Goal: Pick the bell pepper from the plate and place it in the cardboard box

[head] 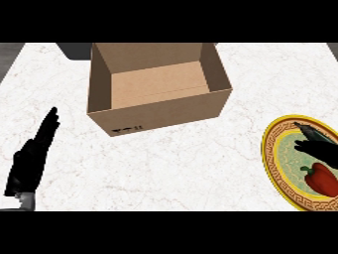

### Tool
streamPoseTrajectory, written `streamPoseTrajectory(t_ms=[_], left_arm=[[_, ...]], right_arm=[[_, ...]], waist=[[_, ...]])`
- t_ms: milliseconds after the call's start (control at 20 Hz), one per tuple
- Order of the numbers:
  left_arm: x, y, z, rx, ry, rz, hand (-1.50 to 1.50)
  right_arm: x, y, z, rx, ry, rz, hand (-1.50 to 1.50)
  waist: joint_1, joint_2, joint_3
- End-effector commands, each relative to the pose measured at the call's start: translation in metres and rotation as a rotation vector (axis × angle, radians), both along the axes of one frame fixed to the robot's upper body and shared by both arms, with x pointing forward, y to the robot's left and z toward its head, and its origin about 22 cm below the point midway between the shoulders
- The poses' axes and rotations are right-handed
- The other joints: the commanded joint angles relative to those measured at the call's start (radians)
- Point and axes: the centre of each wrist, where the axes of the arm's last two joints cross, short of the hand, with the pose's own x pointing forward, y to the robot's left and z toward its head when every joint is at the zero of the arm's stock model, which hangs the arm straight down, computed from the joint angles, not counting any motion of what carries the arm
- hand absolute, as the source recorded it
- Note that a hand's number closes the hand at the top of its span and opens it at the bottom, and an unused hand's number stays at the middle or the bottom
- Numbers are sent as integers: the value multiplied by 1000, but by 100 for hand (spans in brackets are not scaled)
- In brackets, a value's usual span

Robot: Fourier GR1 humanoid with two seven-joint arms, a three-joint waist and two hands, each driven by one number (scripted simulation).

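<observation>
While the right hand (331,153) hovers with straight, spread fingers over the plate (283,133), the red bell pepper (323,179) lies on it just below. Left hand (31,154) rests open, fingers straight, beside the cardboard box (157,109) on the counter (171,163).

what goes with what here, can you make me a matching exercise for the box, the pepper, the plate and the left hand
Things:
1. cardboard box
2. bell pepper
3. plate
4. left hand

Descriptions:
A. red, lying on the plate
B. yellow rim, at the counter's right edge
C. open top, nothing seen inside
D. fingers straight, resting at lower left

Pairs: 1-C, 2-A, 3-B, 4-D
</observation>
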Motion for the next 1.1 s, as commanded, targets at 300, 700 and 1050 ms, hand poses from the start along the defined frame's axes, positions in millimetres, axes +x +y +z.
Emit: streamPoseTrajectory(t_ms=[300, 700, 1050], left_arm=[[3, 8, -4, -13, -1, 1, 0], [7, -12, -7, -3, -6, 2, 0], [7, 3, -26, -2, -8, 19, 0]], right_arm=[[17, -5, -26, -58, 34, 44, -150], [-11, 6, -42, 5, -127, 29, 150], [6, -7, -11, 21, -252, 53, 150]], waist=[[7, 2, 0], [-5, 0, 0], [-2, 1, 0]])
